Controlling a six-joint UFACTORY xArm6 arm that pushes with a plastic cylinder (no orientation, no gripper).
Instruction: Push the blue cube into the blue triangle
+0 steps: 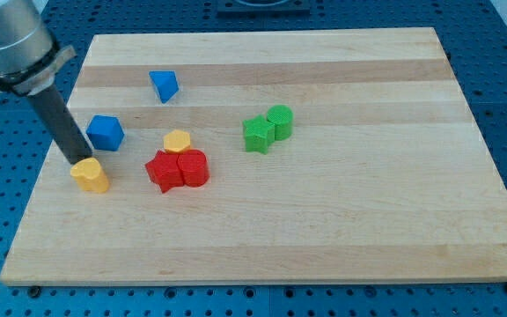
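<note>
The blue cube [106, 132] sits on the wooden board at the view's left. The blue triangle [164, 85] lies above and to the right of it, a short gap apart. My tip [78, 161] is at the lower end of the dark rod, just below and left of the blue cube, touching the top edge of a yellow block [90, 175].
A yellow hexagon-like block [177, 141] sits above a red star-like block [163, 171] and a red cylinder [193, 168], which touch. A green star-like block [257, 135] and a green cylinder [280, 121] touch near the middle. The board's left edge [38, 189] is close to my tip.
</note>
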